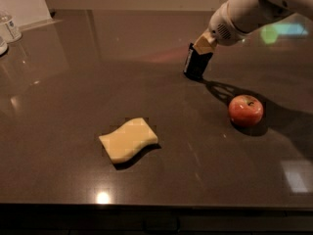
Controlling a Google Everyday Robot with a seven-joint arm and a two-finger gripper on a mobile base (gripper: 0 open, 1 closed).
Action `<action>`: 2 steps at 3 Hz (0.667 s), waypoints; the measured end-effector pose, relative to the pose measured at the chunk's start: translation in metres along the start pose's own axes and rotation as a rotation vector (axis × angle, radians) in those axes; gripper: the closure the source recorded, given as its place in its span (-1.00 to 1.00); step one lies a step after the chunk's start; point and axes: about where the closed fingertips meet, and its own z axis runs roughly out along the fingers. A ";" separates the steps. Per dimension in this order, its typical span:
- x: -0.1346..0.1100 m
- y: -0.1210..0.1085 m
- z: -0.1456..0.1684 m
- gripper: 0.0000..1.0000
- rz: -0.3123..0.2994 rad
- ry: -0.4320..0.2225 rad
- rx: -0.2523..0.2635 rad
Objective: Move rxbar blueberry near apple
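Observation:
My gripper (197,62) hangs from the white arm at the upper right, its tip low over the dark tabletop (73,92). It is shut on the rxbar blueberry (190,60), a dark navy bar held on end with a pale strip along its left edge. Most of the bar shows below the pale fingers. The apple (245,110), small, round and red with a short stem, sits on the table to the lower right of the gripper, about one apple-width away from it.
A pale yellow wavy sponge (128,140) lies front and centre-left. A clear bottle (11,27) stands at the far left edge beside a white panel (22,1). The table's front edge runs along the bottom of the view.

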 end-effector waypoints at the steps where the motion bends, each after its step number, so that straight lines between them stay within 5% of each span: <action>1: 0.021 -0.017 -0.017 1.00 0.044 0.023 0.054; 2: 0.043 -0.019 -0.018 1.00 0.066 0.046 0.061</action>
